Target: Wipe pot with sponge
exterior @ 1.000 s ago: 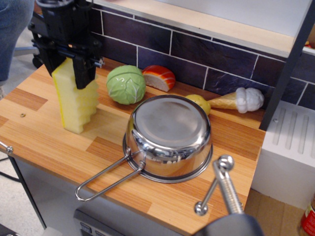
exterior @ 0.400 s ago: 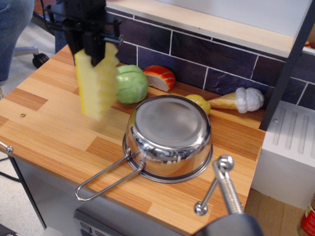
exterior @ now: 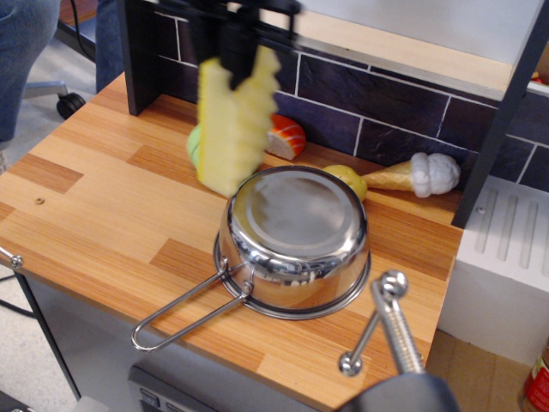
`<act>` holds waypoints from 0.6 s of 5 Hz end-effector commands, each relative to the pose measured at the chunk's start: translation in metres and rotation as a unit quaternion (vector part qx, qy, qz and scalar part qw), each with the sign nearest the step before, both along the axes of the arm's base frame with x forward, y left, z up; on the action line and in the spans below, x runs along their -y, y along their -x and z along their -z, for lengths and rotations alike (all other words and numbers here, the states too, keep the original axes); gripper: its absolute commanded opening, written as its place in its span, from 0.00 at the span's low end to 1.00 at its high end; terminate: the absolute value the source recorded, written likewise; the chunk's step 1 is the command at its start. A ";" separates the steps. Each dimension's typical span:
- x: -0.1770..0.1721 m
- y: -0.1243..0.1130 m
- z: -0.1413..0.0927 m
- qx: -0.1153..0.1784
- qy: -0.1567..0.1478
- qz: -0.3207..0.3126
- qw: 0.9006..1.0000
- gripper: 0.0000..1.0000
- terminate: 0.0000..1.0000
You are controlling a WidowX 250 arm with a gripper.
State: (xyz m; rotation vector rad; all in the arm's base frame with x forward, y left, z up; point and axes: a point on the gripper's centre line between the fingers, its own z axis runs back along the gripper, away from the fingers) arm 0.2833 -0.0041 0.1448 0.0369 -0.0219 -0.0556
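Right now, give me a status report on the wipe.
Hand shut on sponge, airborne, motion-blurred. Pot upside down, untouched. Cabbage behind sponge, clear of pot.

No text, label, brand, number or sign can be read anywhere in this view. A red container (exterior: 538,386) shows at the lower right, off the desk's right edge, but it is cut off by the frame and nothing on it is legible.

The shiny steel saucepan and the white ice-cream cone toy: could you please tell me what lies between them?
A yellow lemon toy lies between the upturned saucepan and the cone.
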 end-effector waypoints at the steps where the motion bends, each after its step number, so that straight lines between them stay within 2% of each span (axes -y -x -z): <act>1: 0.032 0.011 0.017 0.013 -0.059 0.045 0.997 0.00 0.00; 2: 0.049 0.004 0.018 0.015 -0.061 0.046 0.997 0.00 0.00; 3: 0.068 -0.002 0.015 0.003 -0.055 0.049 0.997 0.00 0.00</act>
